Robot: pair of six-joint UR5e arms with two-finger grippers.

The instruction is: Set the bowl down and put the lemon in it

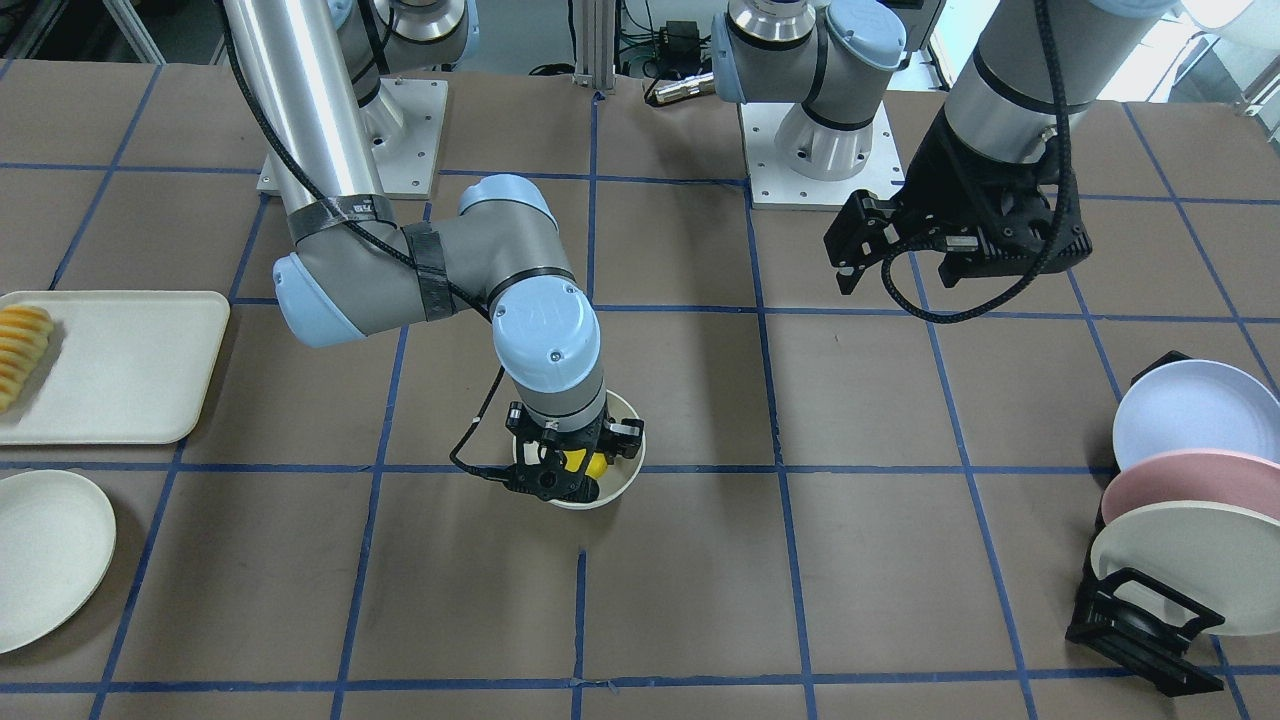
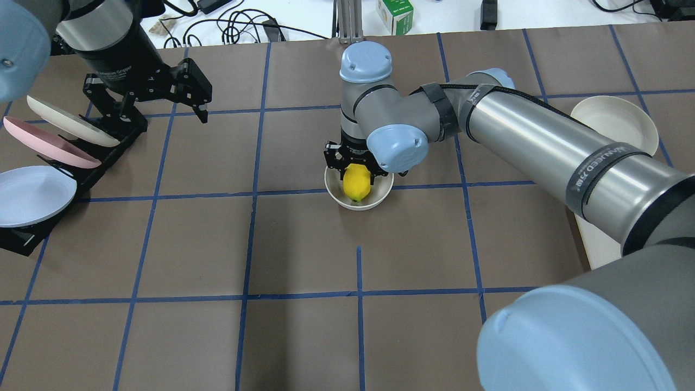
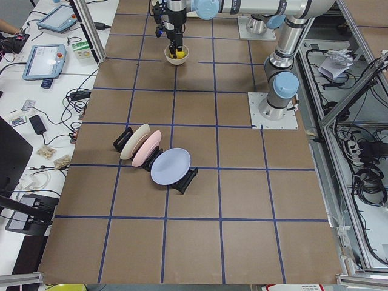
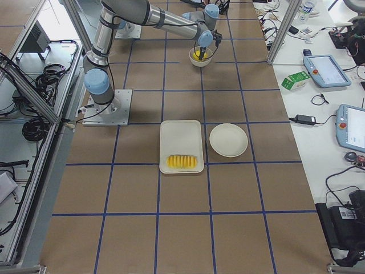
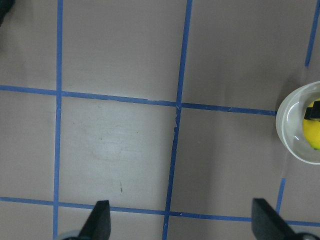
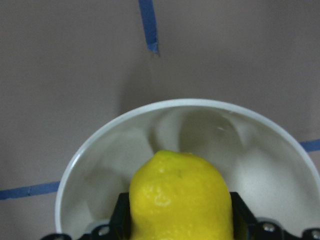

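Holding lemon (image 2: 357, 185) low inside bowl (image 2: 381, 199), right gripper (image 2: 357, 175) clamped on it; left gripper (image 1: 895, 272) spread, empty. Risk: jaws opening against bowl wall could shove or tip it, spilling lemon

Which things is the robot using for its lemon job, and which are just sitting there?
For the job:
- bowl
- lemon, low in the bowl
- right hand, shut on the lemon

Just lying about:
- tray with sliced yellow food
- flat cream plate beside the tray
- rack holding three plates
- left hand, open and holding nothing
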